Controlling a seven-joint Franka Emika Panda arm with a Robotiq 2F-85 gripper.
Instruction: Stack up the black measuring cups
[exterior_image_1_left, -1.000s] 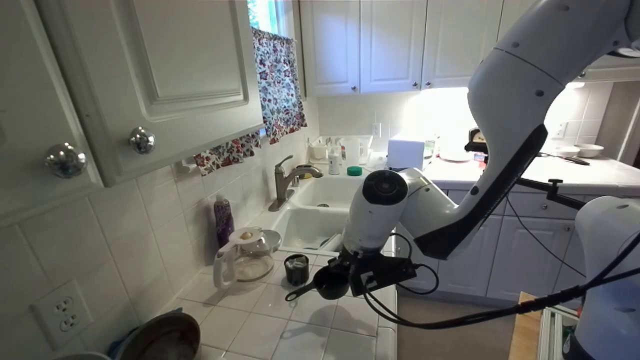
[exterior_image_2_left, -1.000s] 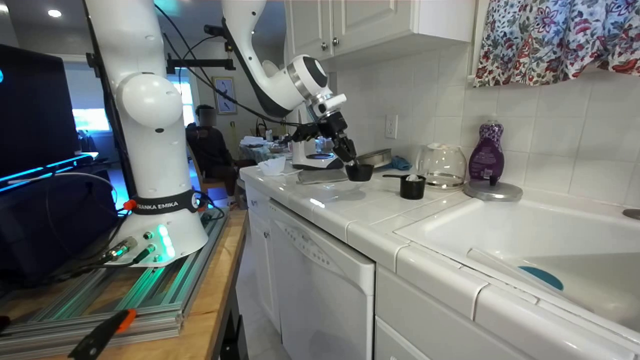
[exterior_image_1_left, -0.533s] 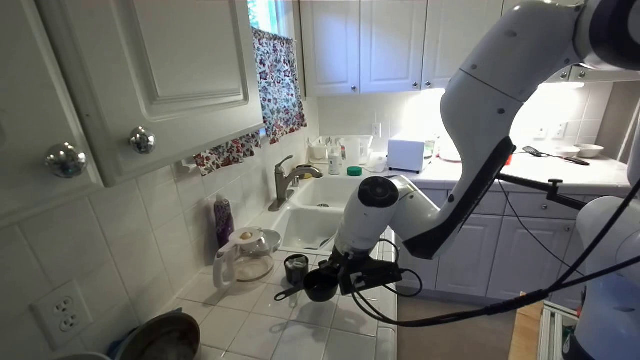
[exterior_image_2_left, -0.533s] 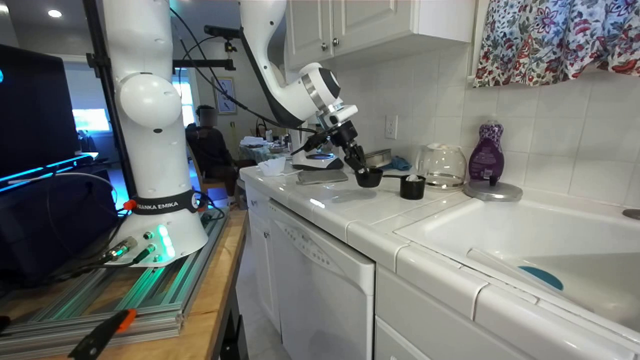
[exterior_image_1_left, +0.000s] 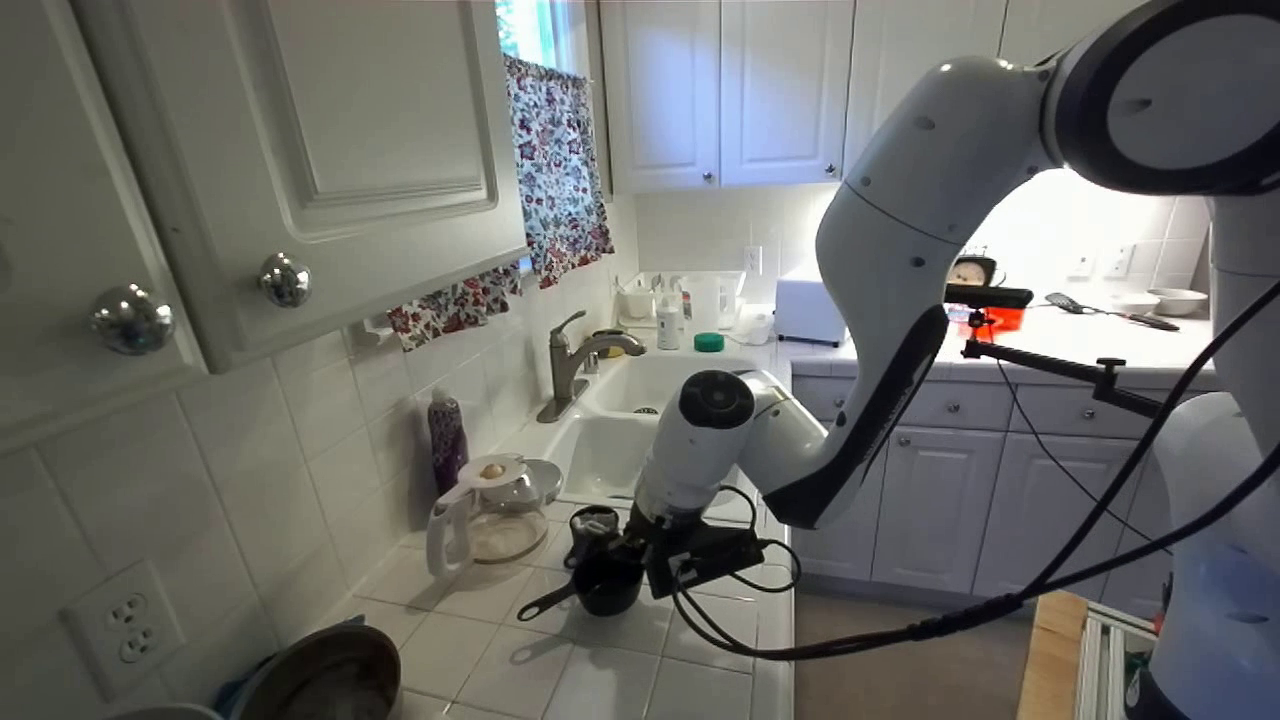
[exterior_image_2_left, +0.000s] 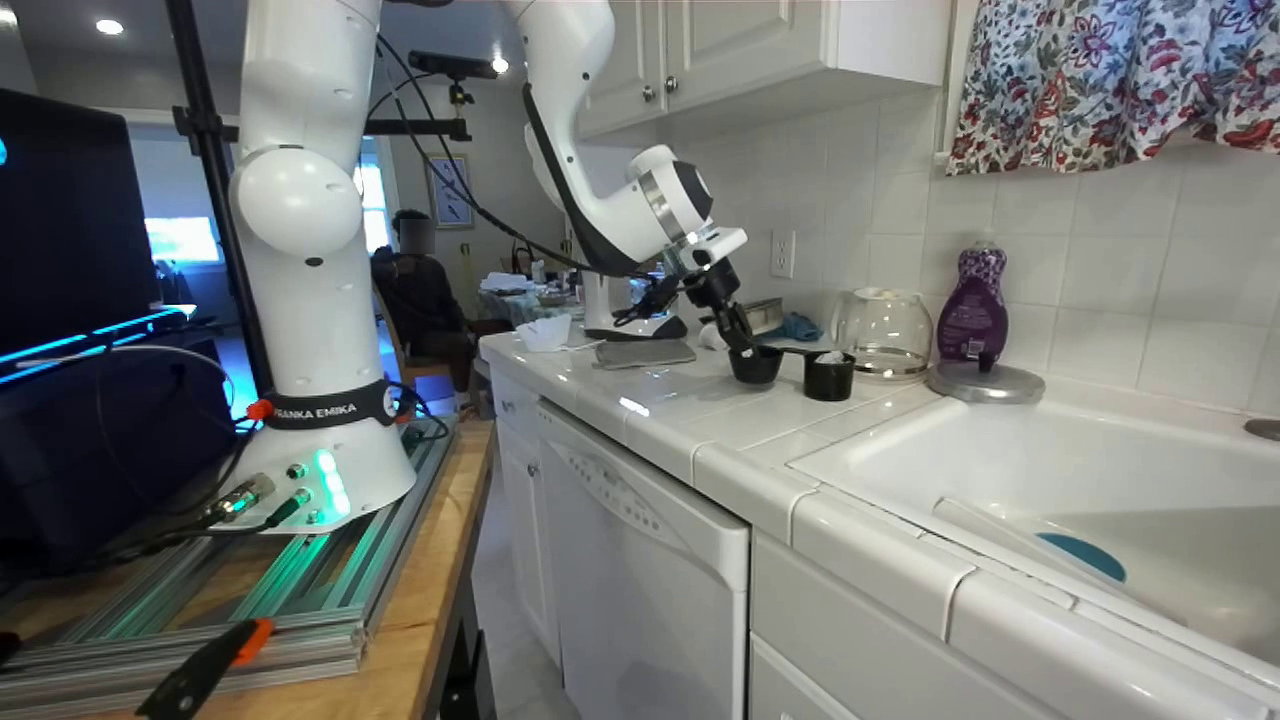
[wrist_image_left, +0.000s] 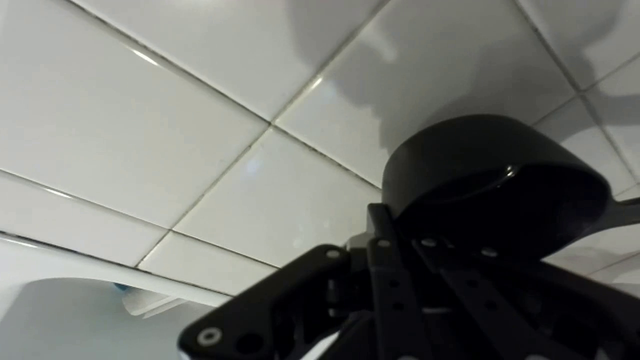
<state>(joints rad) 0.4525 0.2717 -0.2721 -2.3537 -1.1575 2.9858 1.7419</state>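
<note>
My gripper (exterior_image_1_left: 628, 546) is shut on the wall of a black measuring cup (exterior_image_1_left: 608, 588), whose straight handle points away from the jaws. In the wrist view the jaws (wrist_image_left: 400, 225) pinch this cup (wrist_image_left: 465, 145) at its rim, and its opening tilts toward the camera. It hangs low over the tiled counter; I cannot tell whether it touches the tiles. Another black measuring cup (exterior_image_2_left: 828, 378), with something white inside, stands upright close beside it; it also shows in an exterior view (exterior_image_1_left: 592, 522), partly hidden. Its handle (exterior_image_2_left: 793, 350) points toward the held cup (exterior_image_2_left: 755, 368).
A glass coffee carafe (exterior_image_1_left: 508, 520) and a purple soap bottle (exterior_image_2_left: 974, 305) stand by the tiled wall. A grey lid (exterior_image_2_left: 988, 384) lies at the edge of the white sink (exterior_image_2_left: 870, 450). A dark pan (exterior_image_1_left: 325, 675) leans at the near left. Upper cabinets (exterior_image_1_left: 390, 110) overhang the counter.
My gripper has carried the held cup down and close to the standing cup, leftward in an exterior view. The standing cup appears to have shifted slightly.
</note>
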